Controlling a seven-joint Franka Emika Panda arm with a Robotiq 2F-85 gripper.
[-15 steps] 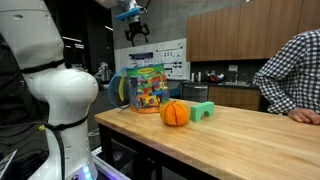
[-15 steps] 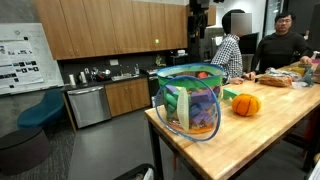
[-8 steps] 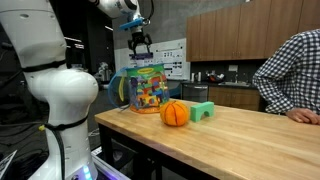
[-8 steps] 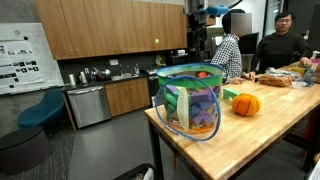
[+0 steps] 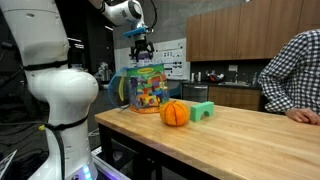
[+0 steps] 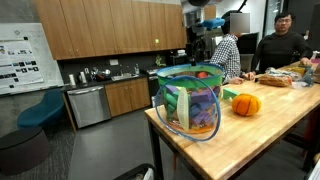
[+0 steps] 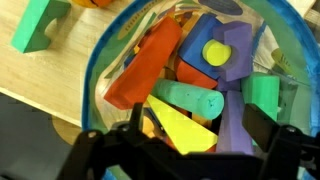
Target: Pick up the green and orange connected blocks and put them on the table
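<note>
A clear bag with blue trim stands on the table, full of foam blocks; it also shows in an exterior view. My gripper hangs open just above the bag's mouth, as an exterior view also shows. In the wrist view my open fingers frame an orange block, a green cylinder, a yellow wedge and purple pieces. On the table beside the bag an orange ribbed ball sits by a green arch block. I cannot tell whether they are joined.
The robot's white base stands at the table's end. A person in a checked shirt leans on the far side. Two people sit at the table's far end. The bag sits near the table edge.
My gripper has come down from high above the bag to just over its mouth. The bag, ball and green block have not moved.
</note>
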